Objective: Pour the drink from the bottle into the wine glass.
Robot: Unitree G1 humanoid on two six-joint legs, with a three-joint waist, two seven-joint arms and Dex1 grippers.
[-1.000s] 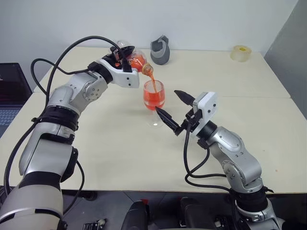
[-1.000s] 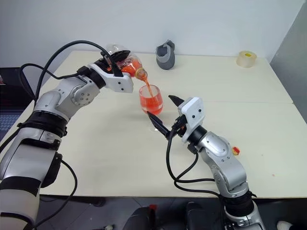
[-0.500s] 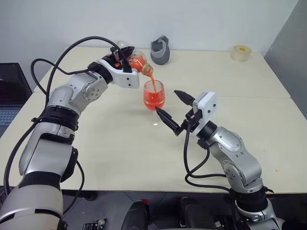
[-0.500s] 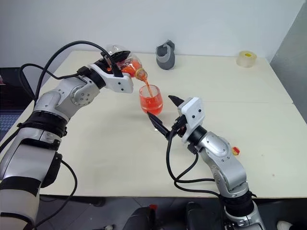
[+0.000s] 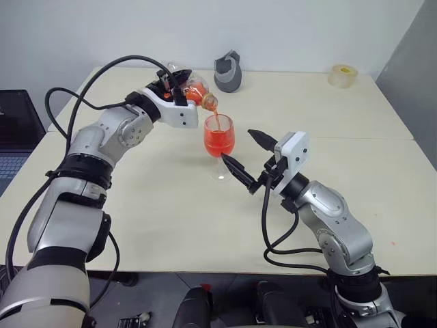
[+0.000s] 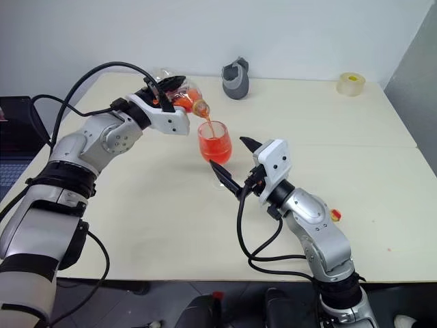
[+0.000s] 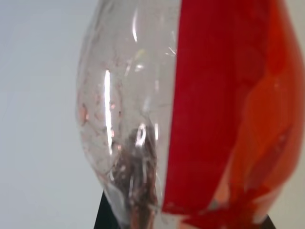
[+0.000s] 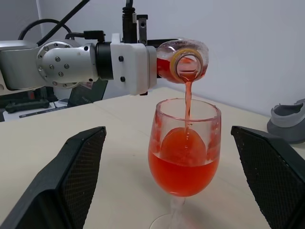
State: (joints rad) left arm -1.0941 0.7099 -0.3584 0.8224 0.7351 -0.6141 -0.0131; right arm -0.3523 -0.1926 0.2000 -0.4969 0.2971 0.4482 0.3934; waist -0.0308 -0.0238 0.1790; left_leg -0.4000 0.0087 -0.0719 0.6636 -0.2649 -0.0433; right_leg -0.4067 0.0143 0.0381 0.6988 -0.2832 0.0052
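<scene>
Wine glass (image 5: 219, 140) stands just beyond the parted right fingers (image 5: 232, 164).

Grey container (image 5: 228, 72), tape roll (image 5: 342, 75) on table (image 5: 341, 116)
</scene>
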